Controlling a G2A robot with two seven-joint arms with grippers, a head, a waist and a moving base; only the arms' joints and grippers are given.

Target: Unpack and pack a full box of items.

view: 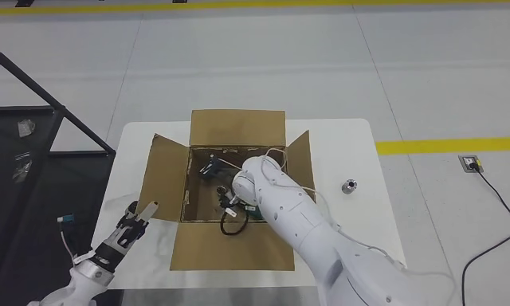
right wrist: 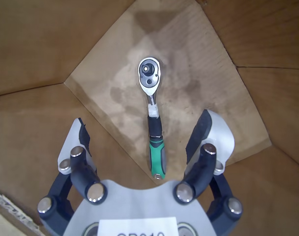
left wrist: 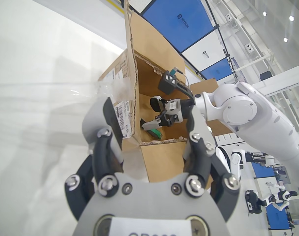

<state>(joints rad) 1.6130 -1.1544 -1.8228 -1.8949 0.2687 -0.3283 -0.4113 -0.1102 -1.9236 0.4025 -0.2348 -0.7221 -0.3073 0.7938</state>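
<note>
An open cardboard box (view: 227, 246) stands in the middle of the white table (view: 343, 147). A ratchet wrench (right wrist: 149, 74) with a green and black handle lies flat on the box floor (right wrist: 188, 62). My right gripper (right wrist: 143, 121) hangs open inside the box just above the ratchet, one finger on each side of the handle, not touching it. The left wrist view shows this right gripper (left wrist: 151, 115) over the green handle (left wrist: 157, 133). My left gripper (view: 143, 213) is open and holds nothing, outside the box beside its left flap (view: 163, 178).
A small metal socket (view: 348, 186) sits on the table right of the box. All four box flaps are folded outward. A dark rack (view: 24, 170) stands past the table's left edge. Bare table lies right of and behind the box.
</note>
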